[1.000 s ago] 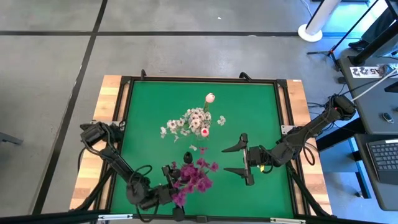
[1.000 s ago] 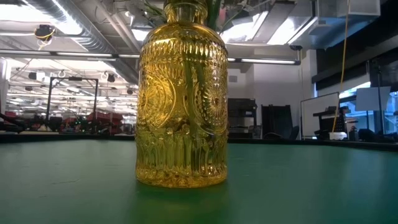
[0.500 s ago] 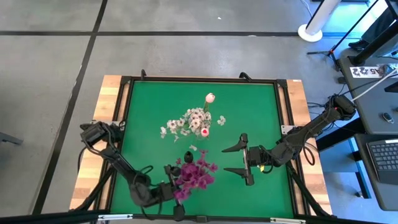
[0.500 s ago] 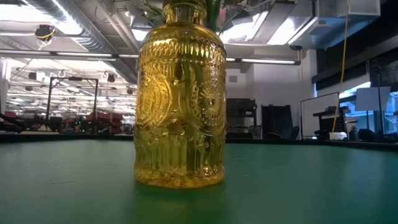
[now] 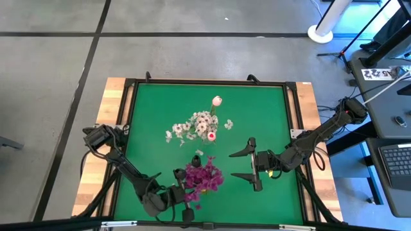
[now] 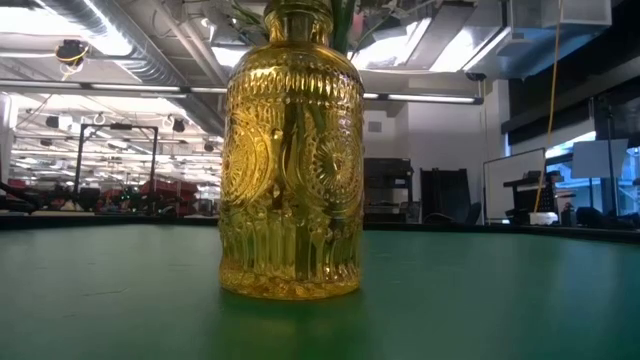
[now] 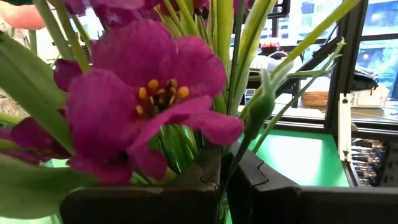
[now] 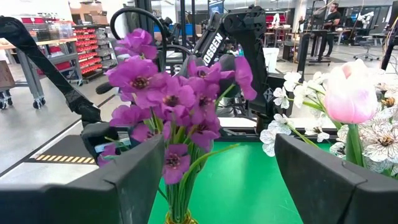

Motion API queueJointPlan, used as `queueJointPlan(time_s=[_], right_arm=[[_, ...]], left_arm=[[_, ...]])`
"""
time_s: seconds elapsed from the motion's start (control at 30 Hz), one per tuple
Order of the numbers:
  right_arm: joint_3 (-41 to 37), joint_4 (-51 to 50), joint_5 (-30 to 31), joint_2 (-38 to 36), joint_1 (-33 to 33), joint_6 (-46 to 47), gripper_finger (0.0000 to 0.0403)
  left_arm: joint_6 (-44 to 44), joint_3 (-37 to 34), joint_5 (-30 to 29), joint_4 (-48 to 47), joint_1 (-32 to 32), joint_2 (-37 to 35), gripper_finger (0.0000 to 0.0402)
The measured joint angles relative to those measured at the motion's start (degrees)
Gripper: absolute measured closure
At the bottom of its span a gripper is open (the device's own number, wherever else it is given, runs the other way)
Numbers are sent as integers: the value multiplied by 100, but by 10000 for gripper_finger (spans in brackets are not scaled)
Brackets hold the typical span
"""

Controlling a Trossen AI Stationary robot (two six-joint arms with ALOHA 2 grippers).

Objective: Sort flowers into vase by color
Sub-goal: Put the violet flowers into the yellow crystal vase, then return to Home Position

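Note:
A bunch of magenta flowers (image 5: pixel 204 178) stands with its green stems in a ribbed yellow glass vase (image 6: pixel 291 160) near the table's near edge; the vase's rim (image 8: pixel 177 218) shows under the blooms (image 8: pixel 165 102) in the right wrist view. My left gripper (image 5: pixel 182 191) is shut on one of those stems, just left of the bunch. White blossoms (image 5: pixel 200 124) and a pale pink tulip (image 5: pixel 217 101) stand together at mid-table; what holds them is hidden beneath them. My right gripper (image 5: pixel 249 165) hangs open to the right of the magenta bunch, touching nothing. My left gripper pinches a single thin green stem (image 7: pixel 222 163) of the magenta bunch between its two fingers (image 7: pixel 149 202), below the blooms. It comes in about level, from the table's near-left side, with the fingers across the stem. The stems stand roughly upright, their lower ends down in the yellow vase.
A raised dark frame (image 5: pixel 128 115) borders the green mat, with wooden table strips (image 5: pixel 110 102) outside it. Open green mat lies along the far edge and on the left and right sides. The room beyond holds racks and equipment.
My left gripper has moved mainly down, shifting the magenta bunch; the blooms now sit a little farther right and toward the far edge. The yellow vase has rocked slightly in the low view. My right arm has kept still.

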Motion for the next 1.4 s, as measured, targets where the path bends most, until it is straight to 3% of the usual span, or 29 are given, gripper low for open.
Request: queueJointPlan(time_s=[0.27,0.63,0.97,1.4], right_arm=[[0,-14,0,0,0,47,100],[0,-116,0,0,0,149,100],[0,-96,0,0,0,149,100],[0,-85,0,-1,0,146,100]], left_arm=[[3,0,-3,0,0,0,385],[350,-2,-178,17,-209,-44,289],[649,-2,-547,20,-540,-501,206],[740,-2,-636,15,-1360,-1150,195]])
